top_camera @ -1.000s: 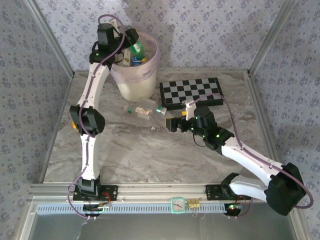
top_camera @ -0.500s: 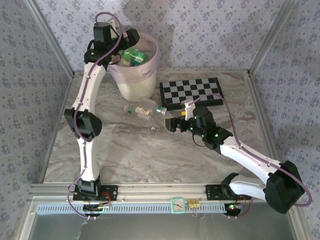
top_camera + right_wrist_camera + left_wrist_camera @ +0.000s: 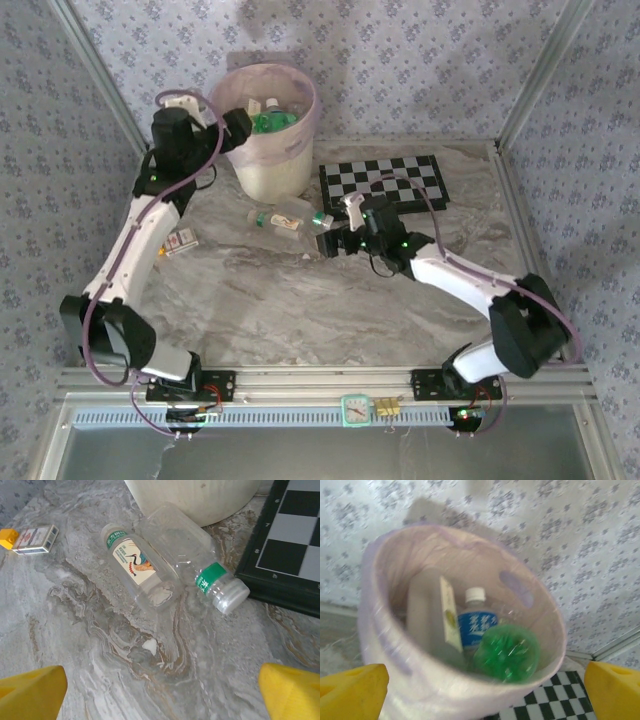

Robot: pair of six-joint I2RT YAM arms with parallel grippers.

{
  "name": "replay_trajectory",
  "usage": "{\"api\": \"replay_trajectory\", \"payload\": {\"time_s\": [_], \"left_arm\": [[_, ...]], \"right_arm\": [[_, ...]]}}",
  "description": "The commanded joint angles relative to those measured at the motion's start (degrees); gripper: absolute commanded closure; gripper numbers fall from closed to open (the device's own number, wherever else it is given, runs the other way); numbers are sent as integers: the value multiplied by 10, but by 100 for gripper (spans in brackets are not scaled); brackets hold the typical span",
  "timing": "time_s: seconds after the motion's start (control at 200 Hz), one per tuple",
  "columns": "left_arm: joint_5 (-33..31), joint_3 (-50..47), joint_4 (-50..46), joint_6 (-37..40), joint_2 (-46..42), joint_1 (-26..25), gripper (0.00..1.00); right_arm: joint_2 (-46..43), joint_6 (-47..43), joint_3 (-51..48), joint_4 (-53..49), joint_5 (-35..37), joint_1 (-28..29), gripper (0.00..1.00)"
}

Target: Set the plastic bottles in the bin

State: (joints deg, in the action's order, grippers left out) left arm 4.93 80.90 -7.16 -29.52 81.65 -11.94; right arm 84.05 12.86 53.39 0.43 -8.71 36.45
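Note:
The cream bin [image 3: 270, 165] with its pink liner stands at the back of the table. Inside it I see a green bottle [image 3: 507, 652] and a blue-labelled bottle [image 3: 476, 625] with a white cap. My left gripper [image 3: 236, 126] hovers open and empty just left of the bin's rim [image 3: 445, 690]. Two clear bottles lie side by side in front of the bin: one with a bird label [image 3: 137, 567], one with a green neck band [image 3: 192, 555]. They also show from above [image 3: 285, 217]. My right gripper [image 3: 328, 243] is open just near of them, nothing between its fingers [image 3: 30, 695].
A black-and-white chessboard [image 3: 385, 183] lies right of the bin, its corner close to the banded bottle's cap [image 3: 295, 550]. A small yellow-and-white carton [image 3: 181, 241] lies on the marble at the left. A clear bottle with a cream label leans inside the bin.
The left gripper, which was over the bin with a green bottle, has let it drop in and swung back to the left. The right gripper has slid left toward the lying bottles.

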Motion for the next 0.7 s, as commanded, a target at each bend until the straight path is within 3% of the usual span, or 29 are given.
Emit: {"api": "replay_trajectory", "payload": {"time_s": [0.0,0.3,0.695], "left_arm": [[-8,-82,50,-32,-48,2,0],[-27,-345,83,-134,-148,3,0],[-71,-513,118,-269,-197,10,0]], "right_arm": [[65,-24,62,-21,-39,-3,0],[236,-31,229,-58,-91,5,0],[370,-72,379,-130,-56,42,0]]}}
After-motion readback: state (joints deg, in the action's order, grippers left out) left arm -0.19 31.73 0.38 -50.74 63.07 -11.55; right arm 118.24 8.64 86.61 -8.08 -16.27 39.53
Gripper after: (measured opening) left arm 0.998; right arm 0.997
